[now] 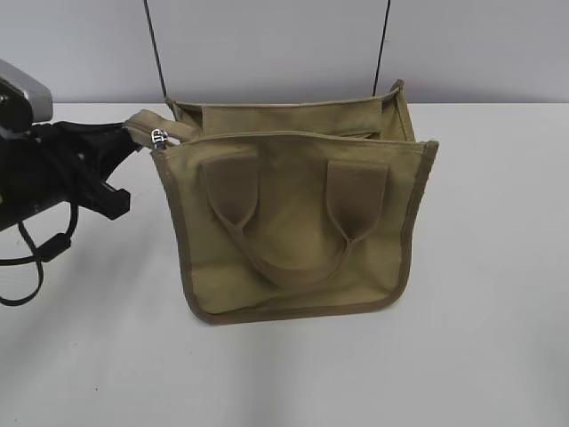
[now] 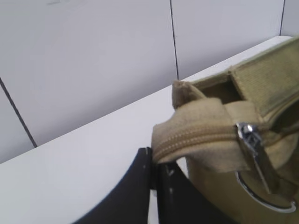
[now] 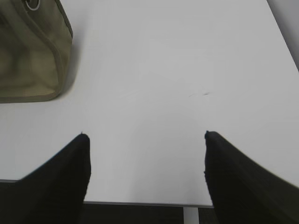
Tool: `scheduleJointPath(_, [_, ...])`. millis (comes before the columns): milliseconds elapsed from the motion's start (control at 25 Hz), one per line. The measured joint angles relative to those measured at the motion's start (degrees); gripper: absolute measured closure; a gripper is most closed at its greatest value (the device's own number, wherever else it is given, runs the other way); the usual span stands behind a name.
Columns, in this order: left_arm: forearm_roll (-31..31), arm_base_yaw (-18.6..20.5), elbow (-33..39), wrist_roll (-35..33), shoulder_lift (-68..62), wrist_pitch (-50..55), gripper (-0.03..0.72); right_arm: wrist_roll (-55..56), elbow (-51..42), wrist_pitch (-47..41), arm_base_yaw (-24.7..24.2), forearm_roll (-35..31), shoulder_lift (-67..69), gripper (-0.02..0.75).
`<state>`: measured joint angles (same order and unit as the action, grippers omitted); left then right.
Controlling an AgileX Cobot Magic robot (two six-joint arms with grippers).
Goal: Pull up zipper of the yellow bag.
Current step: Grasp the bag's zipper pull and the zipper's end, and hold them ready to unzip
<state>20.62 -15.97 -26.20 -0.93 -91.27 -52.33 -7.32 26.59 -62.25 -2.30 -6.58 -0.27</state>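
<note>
The yellow bag (image 1: 293,222), a khaki canvas tote with two strap handles, stands upright in the middle of the white table. Its top is open. The zipper strip's end tab sticks out at the bag's upper left corner, with the silver pull (image 1: 159,136) at that end. My left gripper (image 1: 124,133) is shut on the strip's end tab. In the left wrist view the jaws (image 2: 154,156) pinch the khaki strip (image 2: 196,140), and the pull (image 2: 254,144) hangs just right of them. My right gripper (image 3: 145,140) is open and empty over bare table, with the bag's lower corner (image 3: 32,51) at its upper left.
The white table (image 1: 480,338) stretches around the bag. A grey panelled wall (image 1: 284,44) stands behind it. The left arm's black body and cables (image 1: 44,187) lie at the left edge. The table's near edge shows in the right wrist view (image 3: 140,203).
</note>
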Motion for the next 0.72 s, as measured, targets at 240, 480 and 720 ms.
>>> scheduleJointPath(240, [-0.2,0.0,0.0,0.4,1.1,4.1,0.692,0.0,0.0,0.0,0.0,0.0,0.0,0.183])
scheduleJointPath(480, [0.5,0.0,-2.8,2.8,4.9,13.5,0.692,5.8,0.6,0.3,3.3,-0.2,0.0,0.183])
scheduleJointPath(720, [3.0,0.0,-5.7,7.2,6.8,18.6,0.692,9.6,3.0,9.9,4.6,-0.5,2.6,0.183])
